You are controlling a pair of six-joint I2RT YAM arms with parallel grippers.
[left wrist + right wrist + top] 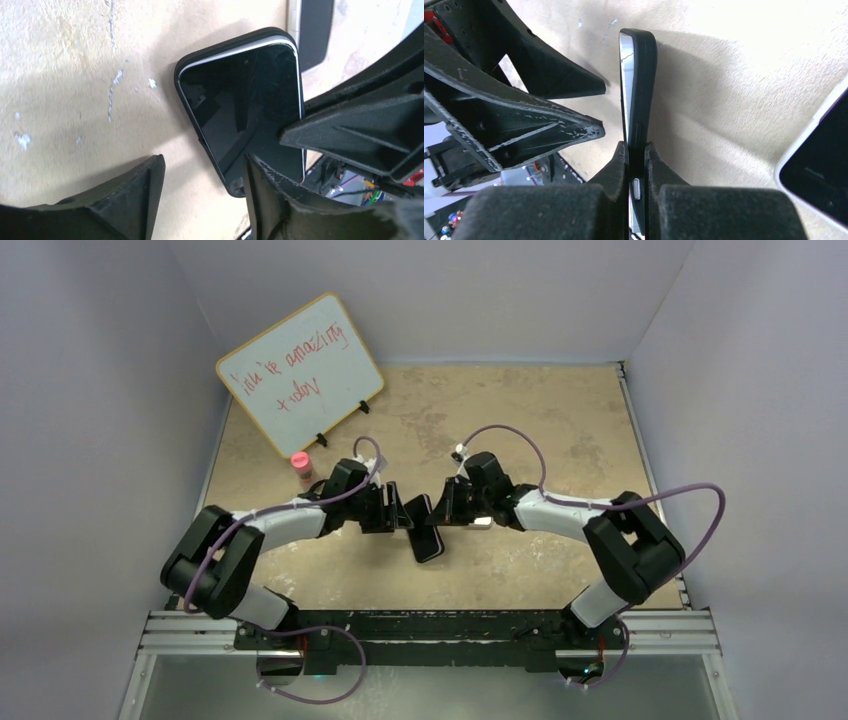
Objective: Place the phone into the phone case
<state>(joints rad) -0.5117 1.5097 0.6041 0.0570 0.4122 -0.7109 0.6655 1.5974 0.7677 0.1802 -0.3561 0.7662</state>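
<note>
The phone [245,100], with a black screen and silvery-white rim, sits inside the matte black phone case [179,70]. Its rim stands proud along the top and right edges. My right gripper [637,155] is shut on the pair and holds them on edge above the table. The case [646,75] faces right and the phone's rim [625,75] faces left. My left gripper [202,160] is open, facing the screen. Its right finger [270,200] overlaps the phone's lower corner. In the top view both grippers [398,508] [443,508] meet mid-table.
A second phone [819,170] with a whitish rim lies screen-up on the table to the right of the held one; it also shows in the top view [428,545]. A whiteboard [300,375] and a small pink bottle [301,466] stand at the back left. Walls enclose the table.
</note>
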